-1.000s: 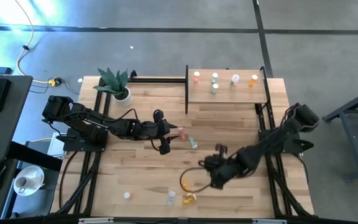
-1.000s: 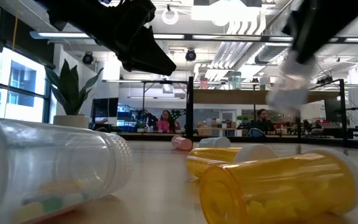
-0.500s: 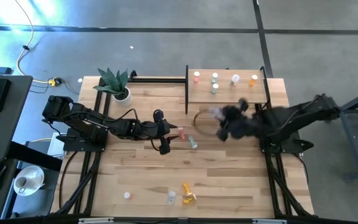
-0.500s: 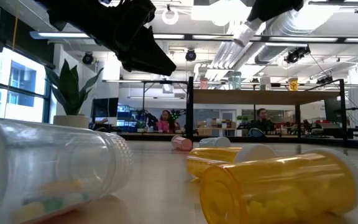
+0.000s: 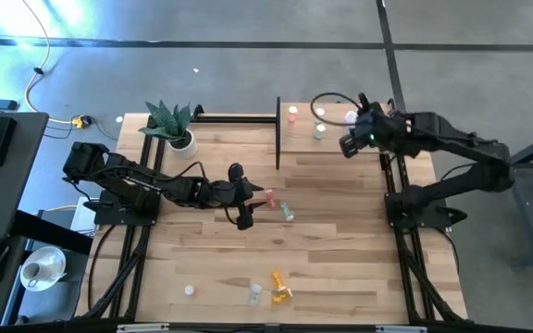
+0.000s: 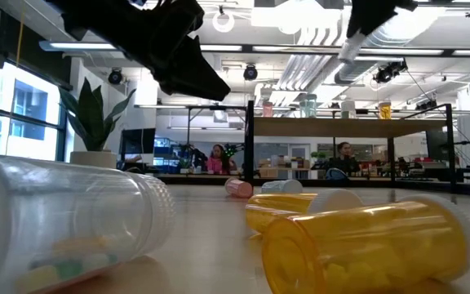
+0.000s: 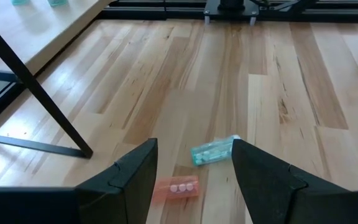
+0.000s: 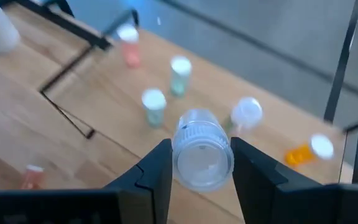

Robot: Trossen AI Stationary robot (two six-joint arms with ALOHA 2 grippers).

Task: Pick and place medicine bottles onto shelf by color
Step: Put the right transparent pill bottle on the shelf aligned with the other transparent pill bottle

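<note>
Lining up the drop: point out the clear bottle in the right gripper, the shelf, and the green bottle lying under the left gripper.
clear bottle [image 8: 202, 155], right wrist view, on its ribbed cap end.
shelf [image 5: 340, 143], high view, on bare board near its front edge.
green bottle [image 7: 213, 151], left wrist view, on its body.

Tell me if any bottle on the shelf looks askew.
No. On the shelf, the orange bottle, the pink bottle and the two green bottles stand upright.
</note>
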